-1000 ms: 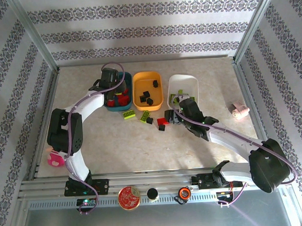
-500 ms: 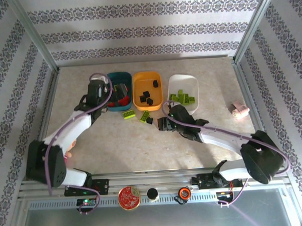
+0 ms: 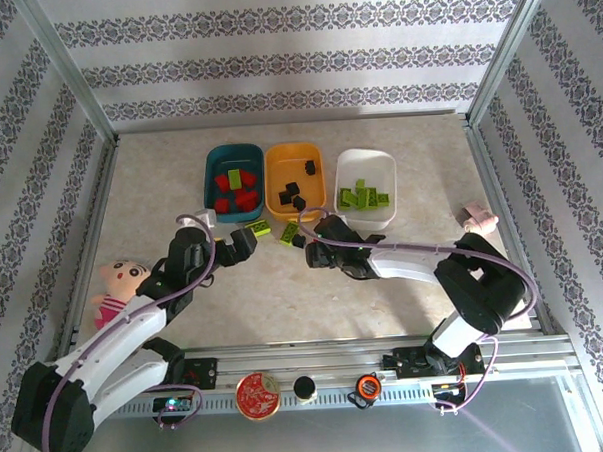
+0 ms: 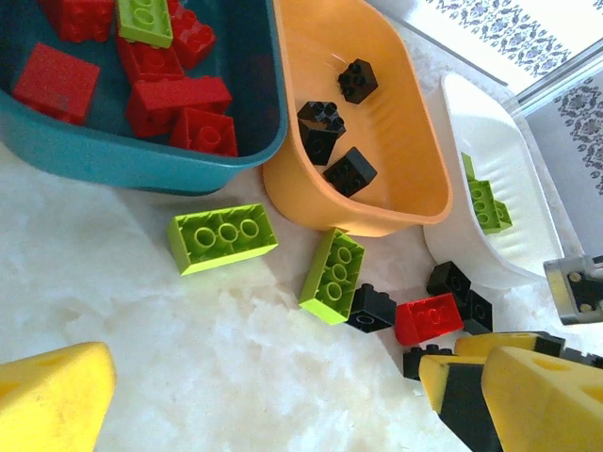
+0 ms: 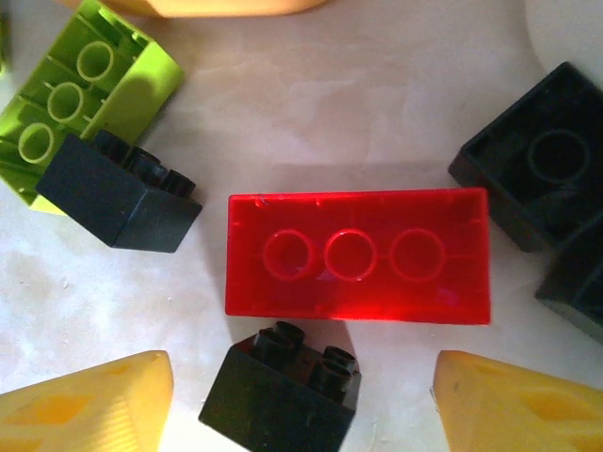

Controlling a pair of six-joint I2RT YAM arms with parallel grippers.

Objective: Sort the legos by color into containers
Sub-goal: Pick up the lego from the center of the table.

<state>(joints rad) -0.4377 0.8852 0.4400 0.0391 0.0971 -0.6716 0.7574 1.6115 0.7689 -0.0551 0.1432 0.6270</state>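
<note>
Red brick sits just past the right gripper's open, empty jaws; closing could pinch the black brick instead.

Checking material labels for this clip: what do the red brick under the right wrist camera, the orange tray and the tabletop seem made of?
Red brick: hard moulded plastic, glossy, seemingly slightly translucent; crisp edges and sheen.
Orange tray: smooth plastic, satin finish; soft highlights on its rounded wall.
Tabletop: pale marbled surface; stone or printed laminate, cannot tell.
</note>
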